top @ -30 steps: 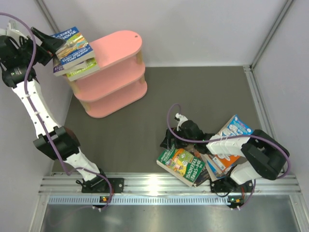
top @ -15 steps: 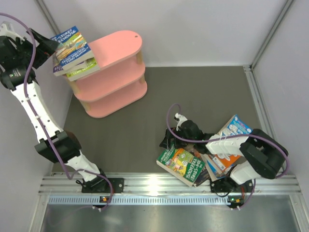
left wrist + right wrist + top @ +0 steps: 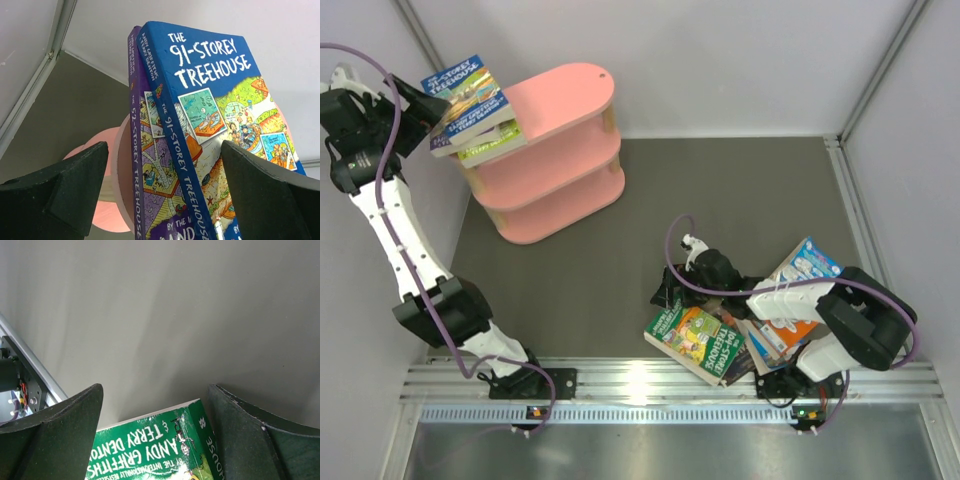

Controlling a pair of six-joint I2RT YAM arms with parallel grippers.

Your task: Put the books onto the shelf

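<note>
While the left jaws stand released either side of the blue book [image 3: 468, 88] stacked atop the pink shelf [image 3: 560, 95] at upper left, the right jaws gape over the green book [image 3: 695, 335], lower right.

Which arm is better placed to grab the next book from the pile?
Likely right. The open right gripper hangs at the green paperback near its own base; the open left gripper is far off at the pink three-tier shelf, by the blue paperback stacked there.
</note>
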